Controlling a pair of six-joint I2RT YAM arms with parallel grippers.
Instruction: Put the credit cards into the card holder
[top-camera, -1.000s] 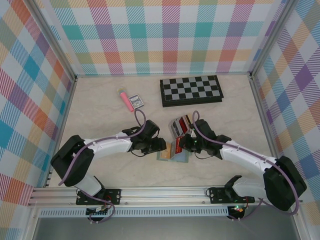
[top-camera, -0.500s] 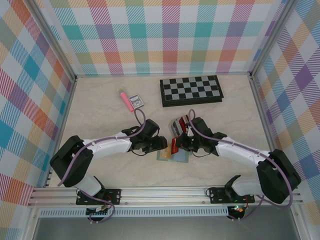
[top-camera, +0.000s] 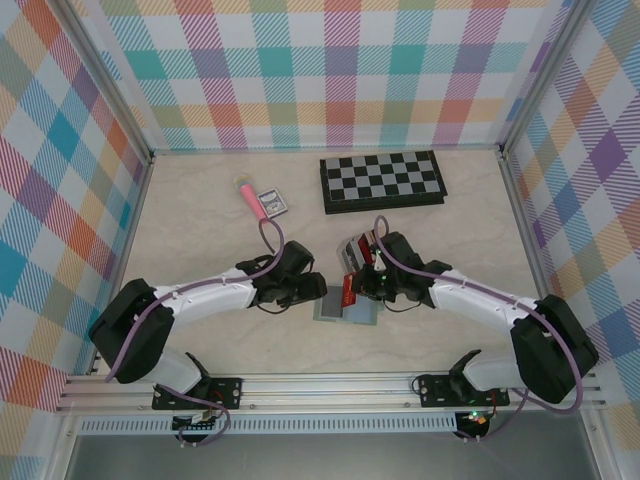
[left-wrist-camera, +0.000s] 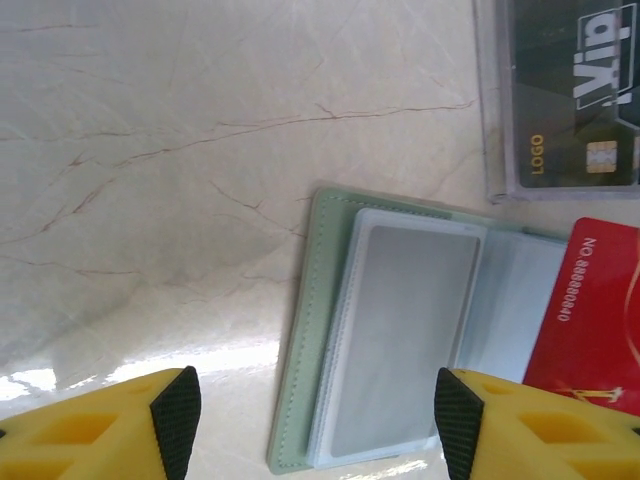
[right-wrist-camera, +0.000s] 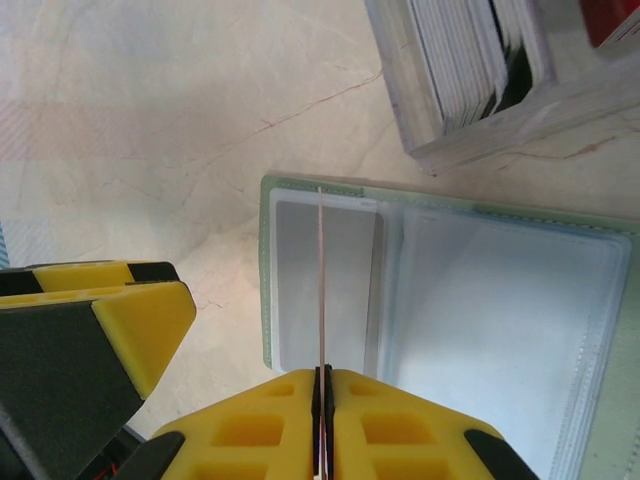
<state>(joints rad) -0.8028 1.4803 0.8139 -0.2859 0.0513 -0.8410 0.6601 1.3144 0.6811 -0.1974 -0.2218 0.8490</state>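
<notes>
- The right gripper (right-wrist-camera: 322, 388) is clamped tight on a red card (left-wrist-camera: 598, 310) — from the right wrist it is just a thin line seen edge-on.
- That card stands over the card holder (right-wrist-camera: 450, 300), above the clear pocket nearer the right gripper. Whether it touches the pocket, I can't tell.
- The card holder lies open and flat on the marble table (left-wrist-camera: 150, 150), pockets up, between the two grippers.
- The left gripper (left-wrist-camera: 315, 420) has its jaws spread wide with nothing gripped — it hovers at the holder's outer edge.
- A pale rack (right-wrist-camera: 470, 70) of upright cards sits just beyond the holder, with a black card (left-wrist-camera: 575, 90) at its front.
- A chessboard (top-camera: 382, 180) sits well back, with a pink marker (top-camera: 249, 198) off to its left.
</notes>
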